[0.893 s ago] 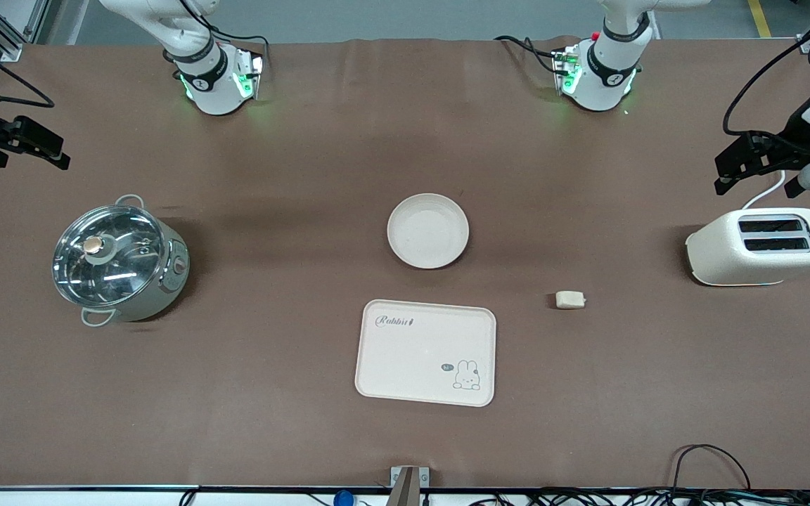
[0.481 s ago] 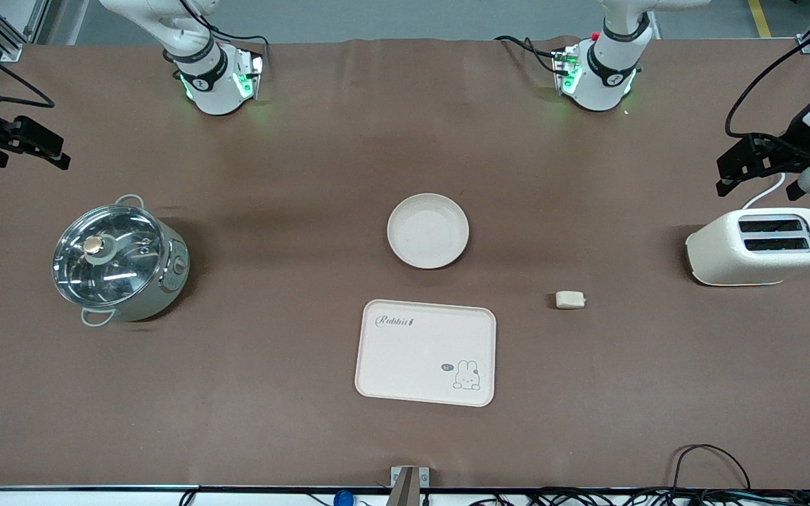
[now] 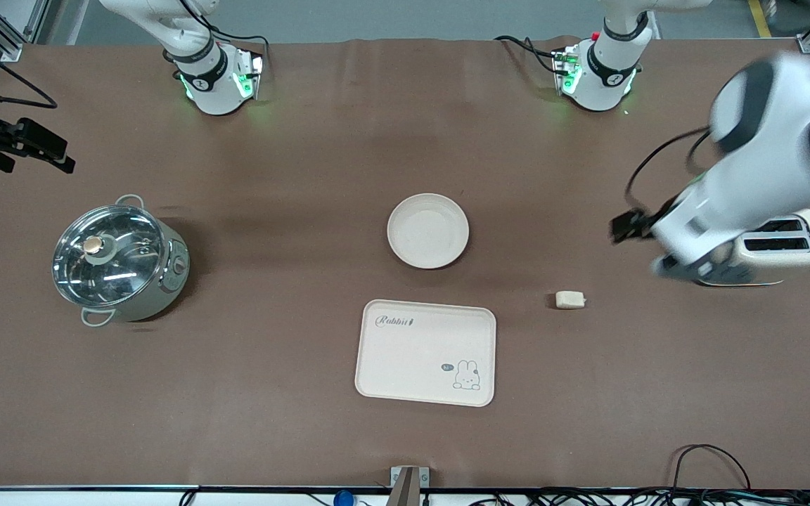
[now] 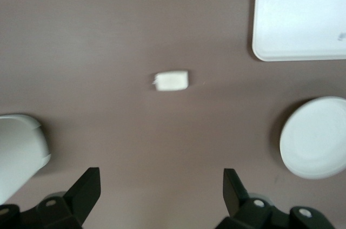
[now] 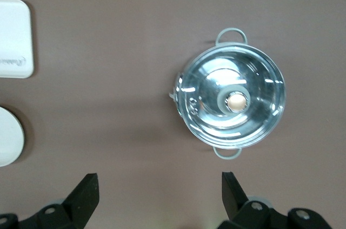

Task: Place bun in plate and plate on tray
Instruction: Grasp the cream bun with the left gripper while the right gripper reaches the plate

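The bun (image 3: 570, 300) lies on the brown table, toward the left arm's end from the tray (image 3: 425, 353). The empty plate (image 3: 427, 230) sits farther from the front camera than the tray. My left gripper (image 3: 628, 229) is open and empty, up in the air over bare table beside the toaster. The left wrist view shows the bun (image 4: 172, 80), the tray's corner (image 4: 303, 18) and the plate (image 4: 316, 138) ahead of the open left gripper (image 4: 161, 196). My right gripper (image 3: 64, 156) waits open and empty at the right arm's end of the table; it also shows in the right wrist view (image 5: 160, 196).
A white toaster (image 3: 778, 246) stands at the left arm's end, partly covered by the left arm. A steel pot with a glass lid (image 3: 118, 261) stands at the right arm's end and also shows in the right wrist view (image 5: 231, 102). Cables lie along the near table edge.
The left arm has swung fast from the table's end toward the middle, past the toaster, now over table near the bun. The right gripper has barely moved. Bun, plate and tray are unmoved.
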### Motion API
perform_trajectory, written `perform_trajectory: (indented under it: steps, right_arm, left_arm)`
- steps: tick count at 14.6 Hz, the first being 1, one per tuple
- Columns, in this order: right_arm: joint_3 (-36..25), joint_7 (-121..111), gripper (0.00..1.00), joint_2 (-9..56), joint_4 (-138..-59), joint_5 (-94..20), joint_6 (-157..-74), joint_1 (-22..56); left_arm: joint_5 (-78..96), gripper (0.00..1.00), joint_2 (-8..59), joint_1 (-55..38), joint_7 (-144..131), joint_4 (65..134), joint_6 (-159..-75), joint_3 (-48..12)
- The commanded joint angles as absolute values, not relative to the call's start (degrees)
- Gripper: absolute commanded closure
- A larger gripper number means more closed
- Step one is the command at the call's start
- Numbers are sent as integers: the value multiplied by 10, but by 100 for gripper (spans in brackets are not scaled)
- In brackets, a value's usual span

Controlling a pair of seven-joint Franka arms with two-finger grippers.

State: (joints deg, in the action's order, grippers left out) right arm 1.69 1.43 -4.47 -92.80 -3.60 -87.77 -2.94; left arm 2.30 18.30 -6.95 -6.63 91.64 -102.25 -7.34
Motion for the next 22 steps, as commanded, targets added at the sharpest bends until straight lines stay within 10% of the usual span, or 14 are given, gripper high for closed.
perform_trajectory:
  steps: [1,6,12,18,22]
  right_arm:
    - [15,19,0,-28,-934,-59,-915,-7]
    - [15,31,0,14,-1023,-84,-1033,46]
    - [15,95,0,57,-1103,-146,-1161,122]
    - [15,112,0,129,-1171,-229,-1326,208]
    - [15,145,0,189,-1179,-242,-1431,276]
  left_arm:
    - [34,0,295,-74,-79,891,-1083,-79]
    - [7,0,359,-99,-78,1005,-1309,-77]
    - [-17,9,345,-91,-76,1050,-1343,-78]
    - [-16,91,323,-85,-69,1073,-1345,-80]
    - [-16,99,324,-85,-69,1071,-1346,-80]
